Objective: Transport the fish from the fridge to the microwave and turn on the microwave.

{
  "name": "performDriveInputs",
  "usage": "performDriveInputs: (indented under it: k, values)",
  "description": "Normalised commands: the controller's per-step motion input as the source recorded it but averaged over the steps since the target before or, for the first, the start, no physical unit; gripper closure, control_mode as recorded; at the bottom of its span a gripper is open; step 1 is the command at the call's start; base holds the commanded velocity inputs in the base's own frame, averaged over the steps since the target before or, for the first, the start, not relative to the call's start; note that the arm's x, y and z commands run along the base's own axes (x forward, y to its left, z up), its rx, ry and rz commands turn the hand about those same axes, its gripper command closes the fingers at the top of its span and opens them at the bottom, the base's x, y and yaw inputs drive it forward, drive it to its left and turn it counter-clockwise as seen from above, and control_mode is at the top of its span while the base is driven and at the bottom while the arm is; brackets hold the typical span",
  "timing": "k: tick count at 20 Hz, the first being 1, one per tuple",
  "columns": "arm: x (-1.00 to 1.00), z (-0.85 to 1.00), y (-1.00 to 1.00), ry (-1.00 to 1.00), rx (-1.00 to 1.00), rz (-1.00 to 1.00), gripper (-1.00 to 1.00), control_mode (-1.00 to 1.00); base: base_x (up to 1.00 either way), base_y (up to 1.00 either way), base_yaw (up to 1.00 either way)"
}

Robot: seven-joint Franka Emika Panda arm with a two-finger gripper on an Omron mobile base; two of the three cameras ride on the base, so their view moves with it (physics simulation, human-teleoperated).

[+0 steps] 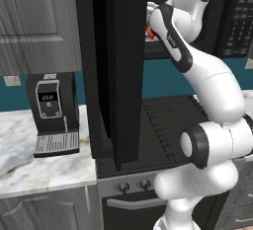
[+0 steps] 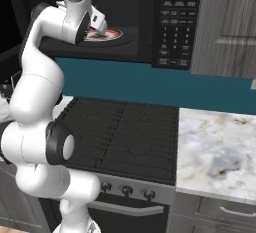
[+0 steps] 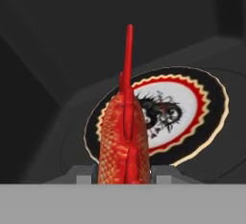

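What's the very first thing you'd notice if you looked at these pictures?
The bright red fish, pinched in the robot's claw and held over a round plate with a red zigzag ring inside the open microwave. Next, the big white arm reaching up over the black stove.

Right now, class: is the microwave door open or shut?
Open: the microwave door swings out over the stove, exposing the plate inside.

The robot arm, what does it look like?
A glossy white arm of rounded, bulbous segments with dark grey bands at the joints and round grey end caps. Its gripper has small grey finger tips. No cables are visible, but there is small lettering on a dark band near the wrist.
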Motion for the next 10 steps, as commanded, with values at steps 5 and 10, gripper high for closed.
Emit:
performDriveInputs:
  k: [5, 10]
  values:
    - [0.17, 0.0, 0.0, 0.0, 0.0, 0.0, 1.0, -1.0, 0.0, 0.0, 0.0]
    - [0.21, 0.0, 0.0, 0.0, 0.0, 0.0, 1.0, -1.0, 0.0, 0.0, 0.0]
